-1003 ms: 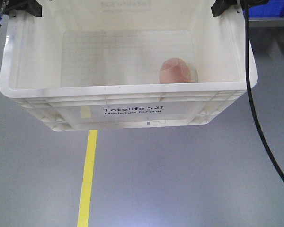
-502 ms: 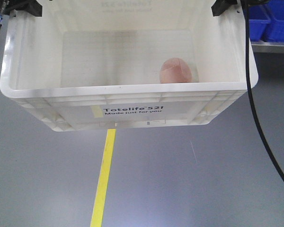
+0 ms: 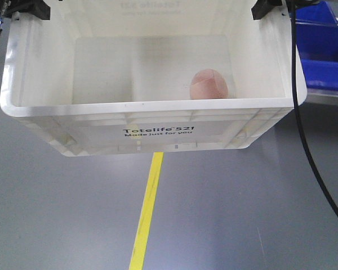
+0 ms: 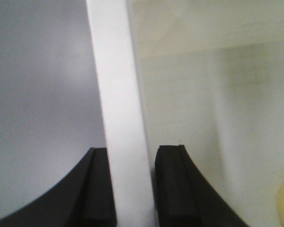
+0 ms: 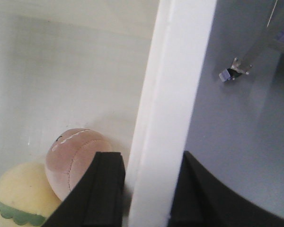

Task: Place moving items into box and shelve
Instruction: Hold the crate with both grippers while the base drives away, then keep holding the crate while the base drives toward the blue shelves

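Box (image 3: 152,105) between left tool (image 4: 132,150), right tool (image 5: 149,156)

A large white plastic crate (image 3: 152,105) hangs over a grey floor (image 3: 242,214) crossed by a yellow line (image 3: 146,208). A pinkish-tan rounded lump (image 3: 209,84) lies inside, toward its right wall.

Open room spans the left and middle of the white crate (image 3: 152,106), while the pinkish-tan lump (image 3: 209,84) and pale yellow lump (image 5: 19,194) crowd its right wall. The left claw (image 4: 132,158) and right claw (image 5: 149,163) clamp the side rims; a black cable (image 3: 294,67) hangs by the right flank, blue bins (image 3: 324,56) beyond.
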{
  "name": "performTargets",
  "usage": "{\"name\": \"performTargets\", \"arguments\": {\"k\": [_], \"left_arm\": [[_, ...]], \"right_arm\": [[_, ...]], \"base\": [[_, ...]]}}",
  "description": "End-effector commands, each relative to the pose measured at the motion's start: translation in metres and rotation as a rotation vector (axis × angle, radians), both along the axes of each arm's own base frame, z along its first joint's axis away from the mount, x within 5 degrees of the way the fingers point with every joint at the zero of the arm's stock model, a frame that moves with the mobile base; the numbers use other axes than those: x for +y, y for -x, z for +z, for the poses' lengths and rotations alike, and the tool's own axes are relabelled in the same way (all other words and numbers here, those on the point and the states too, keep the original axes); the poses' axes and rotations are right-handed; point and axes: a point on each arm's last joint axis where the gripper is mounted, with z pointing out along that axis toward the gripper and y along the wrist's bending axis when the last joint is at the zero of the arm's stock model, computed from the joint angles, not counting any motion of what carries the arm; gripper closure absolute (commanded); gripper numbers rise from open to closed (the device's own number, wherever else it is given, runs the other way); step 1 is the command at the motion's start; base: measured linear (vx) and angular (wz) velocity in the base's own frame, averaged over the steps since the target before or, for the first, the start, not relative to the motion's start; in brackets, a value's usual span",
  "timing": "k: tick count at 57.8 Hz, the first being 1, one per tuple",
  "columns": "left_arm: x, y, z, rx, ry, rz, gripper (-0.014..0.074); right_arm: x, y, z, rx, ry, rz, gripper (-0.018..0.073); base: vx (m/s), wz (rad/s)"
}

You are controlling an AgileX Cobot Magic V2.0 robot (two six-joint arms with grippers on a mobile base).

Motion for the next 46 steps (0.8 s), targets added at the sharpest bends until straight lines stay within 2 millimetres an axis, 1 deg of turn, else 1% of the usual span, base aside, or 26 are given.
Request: {"name": "performTargets", "arguments": {"k": [1,46], "left_arm": [[-0.0022,0.0126,0.0384,-0.216,0.054,-0.028,0.0594],[-0.0022,0.0125,0.0385,-0.218,0.054,-0.027,0.0594]], "right_arm": [[-0.0019,0.0209,0.041,-0.159,-0.054,0.021,0.0564],[-0.0024,0.0205,0.0412,-0.162,-0.052,0.019,0.0564]], "base": [[0.62,0.16],[0.64,0.12]]}}
